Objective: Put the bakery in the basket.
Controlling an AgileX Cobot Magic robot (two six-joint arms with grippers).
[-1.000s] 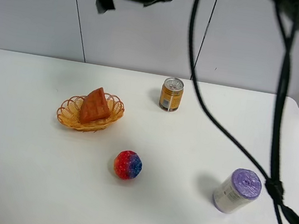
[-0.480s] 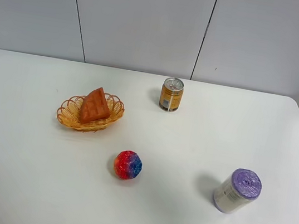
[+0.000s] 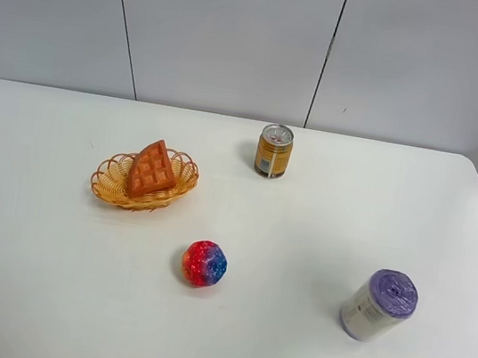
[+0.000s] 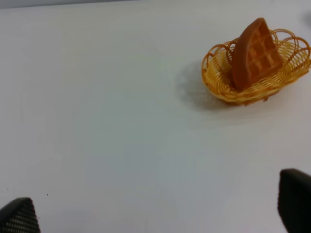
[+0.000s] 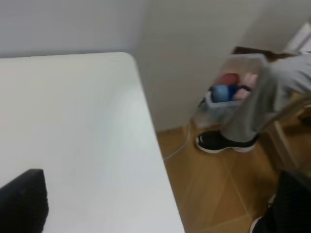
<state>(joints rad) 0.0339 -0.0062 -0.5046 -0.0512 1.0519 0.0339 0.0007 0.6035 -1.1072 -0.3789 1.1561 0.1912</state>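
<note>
Can (image 3: 274, 151), speckled ball (image 3: 204, 264), purple-lidded jar (image 3: 379, 305) on table (image 3: 27, 273).

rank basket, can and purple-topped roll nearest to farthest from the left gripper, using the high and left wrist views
1. basket, left side, holding the bakery: the only one the left wrist view shows ahead of the left gripper.
2 or 3. can, back middle; purple-topped roll, front right. Too close to call, since the high view does not show the gripper.

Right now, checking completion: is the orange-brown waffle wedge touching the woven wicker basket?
Touching. The left wrist view shows the wedge standing inside the basket, resting on its weave.
</note>
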